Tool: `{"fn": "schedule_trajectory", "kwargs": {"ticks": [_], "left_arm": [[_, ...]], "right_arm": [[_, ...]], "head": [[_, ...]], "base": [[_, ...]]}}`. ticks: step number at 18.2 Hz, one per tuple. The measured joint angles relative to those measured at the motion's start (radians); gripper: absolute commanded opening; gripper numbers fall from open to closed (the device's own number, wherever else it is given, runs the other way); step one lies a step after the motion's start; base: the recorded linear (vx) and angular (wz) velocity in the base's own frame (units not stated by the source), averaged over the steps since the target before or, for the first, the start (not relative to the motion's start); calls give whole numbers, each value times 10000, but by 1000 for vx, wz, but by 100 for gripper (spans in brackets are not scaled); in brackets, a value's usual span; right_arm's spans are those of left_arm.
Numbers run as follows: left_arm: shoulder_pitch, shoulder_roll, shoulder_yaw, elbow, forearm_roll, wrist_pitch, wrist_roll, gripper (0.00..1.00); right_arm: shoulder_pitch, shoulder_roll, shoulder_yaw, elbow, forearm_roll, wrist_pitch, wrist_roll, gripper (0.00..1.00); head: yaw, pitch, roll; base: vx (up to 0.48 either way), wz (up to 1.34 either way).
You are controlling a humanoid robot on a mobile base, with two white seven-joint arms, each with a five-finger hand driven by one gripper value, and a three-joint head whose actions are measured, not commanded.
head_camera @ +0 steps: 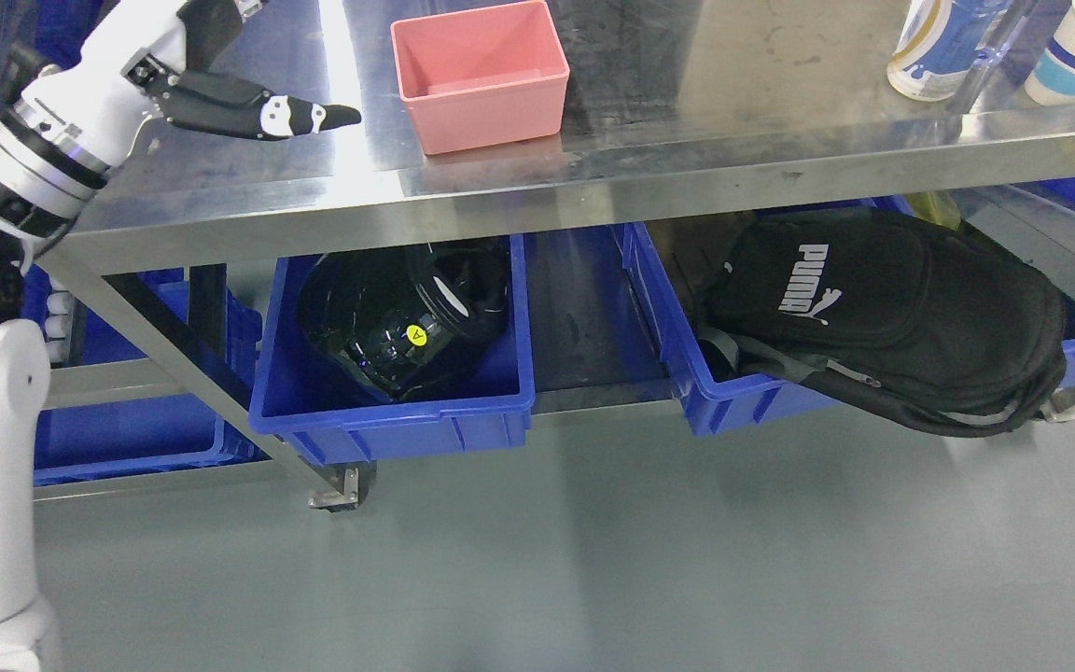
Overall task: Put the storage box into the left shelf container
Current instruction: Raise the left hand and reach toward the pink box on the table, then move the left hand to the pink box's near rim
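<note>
A pink storage box (pixel 480 75) stands open and empty on the steel table top (pixel 687 121), near its front edge. My left hand (pixel 248 103) is raised over the table at the upper left, a short way left of the box and not touching it. Its fingers are stretched out towards the box and hold nothing. On the shelf under the table, the left blue container (pixel 388 425) holds a black helmet (pixel 402 317). My right arm does not show.
A second blue container (pixel 733 397) on the lower shelf at right holds a black backpack (pixel 892 313) that hangs over its rim. More blue bins (pixel 127 434) stand at far left. Two bottles or cups (pixel 943 47) stand at the table's back right. Grey floor lies below.
</note>
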Motion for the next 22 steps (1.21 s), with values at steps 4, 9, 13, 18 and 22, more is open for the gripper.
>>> {"fn": "schedule_trajectory", "kwargs": {"ticks": [4,9,13,18,22], "left_arm": [[-908,585,-1224,527,-805,22,-1656,99],[-1754,894,-2314,1254,-1914,56,-2188,98],[-2297,690,-2826,1904,-2785,92,-2236,96],[-2977,92,-3238,2802,-3462,271,-2196,96],[-3442,-511,-3468,3503,-3820,309,-2192,96]], "right_arm": [[0,0,0,0,0,0,-6,100],[0,0,0,0,0,0,-10,100],[-1,0,0,0,0,0,-17,100],[0,0,0,0,0,0,-28,100],[0,0,0,0,0,0,-68,100]], "head": [[0,0,0],[0,0,0],[0,0,0],[0,0,0],[0,0,0]], "base": [[0,0],[0,0],[0,0],[1,15],[0,0]]}}
